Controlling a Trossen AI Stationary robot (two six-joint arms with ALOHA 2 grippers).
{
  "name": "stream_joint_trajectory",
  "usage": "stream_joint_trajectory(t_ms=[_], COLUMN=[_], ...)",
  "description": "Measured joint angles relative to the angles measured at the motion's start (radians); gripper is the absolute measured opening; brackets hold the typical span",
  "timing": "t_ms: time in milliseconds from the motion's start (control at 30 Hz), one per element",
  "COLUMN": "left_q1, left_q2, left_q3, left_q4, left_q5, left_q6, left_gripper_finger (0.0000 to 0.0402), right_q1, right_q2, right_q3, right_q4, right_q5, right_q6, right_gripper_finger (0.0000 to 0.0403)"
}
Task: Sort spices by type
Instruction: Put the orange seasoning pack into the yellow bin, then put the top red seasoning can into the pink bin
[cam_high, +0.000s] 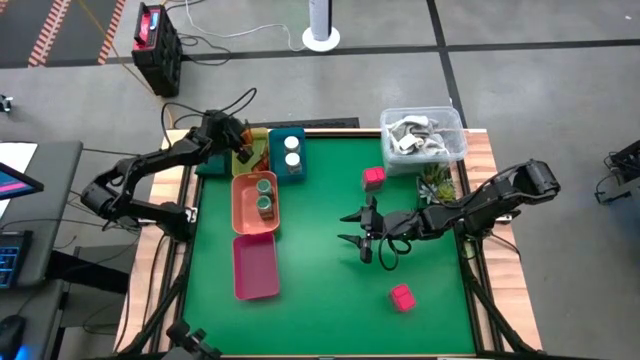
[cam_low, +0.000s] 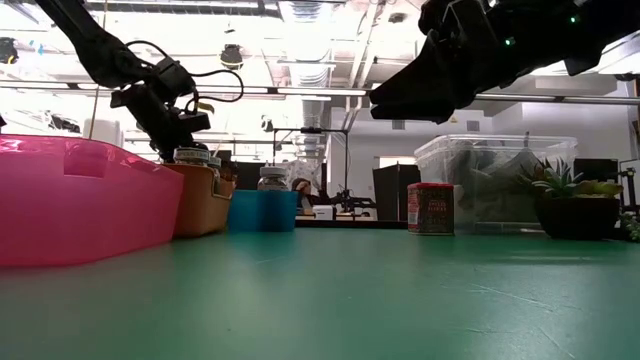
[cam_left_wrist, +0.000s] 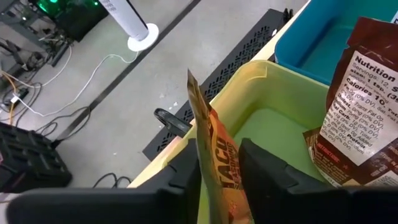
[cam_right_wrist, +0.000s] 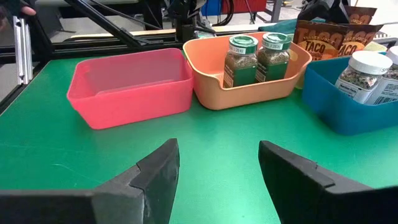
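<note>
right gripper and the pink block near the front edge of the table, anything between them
Nothing: in the high view only bare green table separates the right gripper from that pink block.

- Table surface (cam_high: 320, 280): green.
- Trays: pink (cam_high: 255, 268), orange (cam_high: 252, 203), blue (cam_high: 287, 156), yellow-green (cam_left_wrist: 273, 106).
- Two jars (cam_right_wrist: 256, 57): green lids.
- Two blocks (cam_high: 401, 297): bright pink.
- Sachet (cam_left_wrist: 214, 155): orange, dark lettering.
</note>
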Motion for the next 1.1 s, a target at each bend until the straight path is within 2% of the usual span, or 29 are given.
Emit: stream_joint_trajectory(t_ms=[233, 600, 767, 900, 1100], left_q1=[0.0, -0.003, -0.027, -0.079, -0.21], left_q2=[0.0, 0.0, -0.008, -0.042, -0.097], left_q3=[0.007, 0.123, 0.183, 0.199, 0.202], left_q4=[-0.01, -0.057, -0.1, -0.111, -0.113], left_q5=[0.0, 0.005, 0.109, 0.165, 0.166], left_q6=[-0.009, -0.012, -0.001, -0.001, -0.015], left_gripper_finger=[0.0125, 0.0128, 0.0128, 0.0128, 0.0128], right_q1=[0.0, 0.0, 0.0, -0.01, -0.04], right_q2=[0.0, 0.0, -0.008, -0.078, -0.234], right_q3=[0.0, 0.0, 0.0, 0.0, 0.0], right_q4=[0.0, 0.0, -0.018, -0.094, -0.266], right_q5=[0.0, 0.0, 0.0, 0.004, 0.022], right_q6=[0.0, 0.0, 0.0, 0.0, -0.04], right_gripper_finger=[0.0248, 0.0248, 0.0248, 0.0248, 0.0248])
